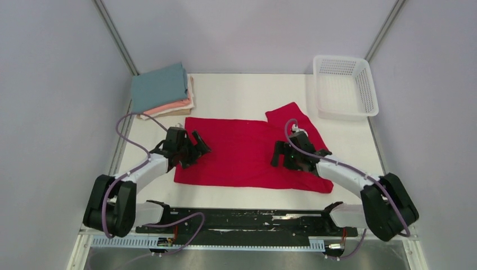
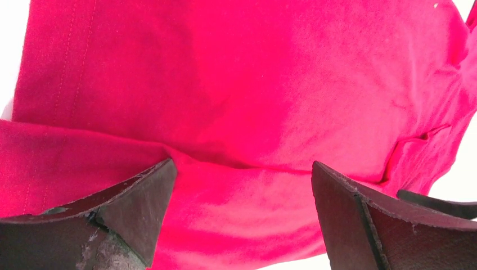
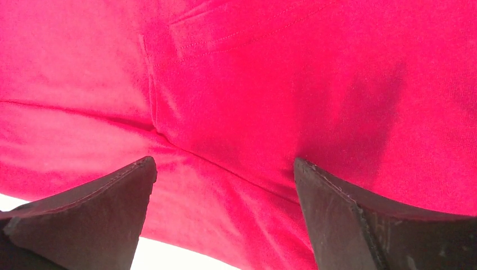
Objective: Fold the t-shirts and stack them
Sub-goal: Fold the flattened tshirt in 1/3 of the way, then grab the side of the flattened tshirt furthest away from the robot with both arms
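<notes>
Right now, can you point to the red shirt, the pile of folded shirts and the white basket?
red shirt (image 1: 242, 152), top view, middle of its spread-out body.
folded pile (image 1: 160, 87), top view, on the teal shirt lying uppermost.
white basket (image 1: 346, 112), top view, on its near mesh wall.

A shirt (image 1: 242, 152) lies spread flat mid-table (image 1: 242, 95), one sleeve (image 1: 289, 115) pointing far right. Behind its left corner, at the table's far left, sits a stack (image 1: 160, 90) of folded shirts. The basket (image 1: 346, 114) stands far right. The left gripper (image 1: 198, 147) hangs over the shirt's left edge, the right gripper (image 1: 279, 154) over its right part.
</notes>
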Robot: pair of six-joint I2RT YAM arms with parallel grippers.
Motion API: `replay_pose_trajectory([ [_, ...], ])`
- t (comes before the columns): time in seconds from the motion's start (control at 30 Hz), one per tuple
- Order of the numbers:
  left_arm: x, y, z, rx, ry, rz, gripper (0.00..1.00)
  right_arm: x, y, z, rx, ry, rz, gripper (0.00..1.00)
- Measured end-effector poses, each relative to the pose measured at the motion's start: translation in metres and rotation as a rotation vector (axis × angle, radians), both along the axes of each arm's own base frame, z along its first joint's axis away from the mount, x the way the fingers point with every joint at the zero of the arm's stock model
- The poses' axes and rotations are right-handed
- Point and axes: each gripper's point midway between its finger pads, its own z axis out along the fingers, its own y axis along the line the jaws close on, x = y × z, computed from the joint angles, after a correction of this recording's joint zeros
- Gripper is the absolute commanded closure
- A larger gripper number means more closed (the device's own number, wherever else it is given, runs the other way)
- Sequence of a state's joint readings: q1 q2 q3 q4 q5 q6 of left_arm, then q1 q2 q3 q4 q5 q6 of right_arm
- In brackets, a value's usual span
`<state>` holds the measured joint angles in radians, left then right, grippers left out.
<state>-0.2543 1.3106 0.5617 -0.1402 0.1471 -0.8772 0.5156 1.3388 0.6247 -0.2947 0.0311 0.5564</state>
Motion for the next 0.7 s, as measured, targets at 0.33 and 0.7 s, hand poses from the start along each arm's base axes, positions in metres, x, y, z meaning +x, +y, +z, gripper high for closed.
replay_pose_trajectory([
  [0.33,-0.077,0.010,0.002,0.028,0.050,0.040,0.00,-0.074,-0.006,0.007,0.094,0.077,0.031,0.00],
  [0.7,0.014,0.037,0.079,0.172,-0.047,0.143,0.00,0.074,-0.015,0.123,0.007,-0.229,-0.175,0.00],
])
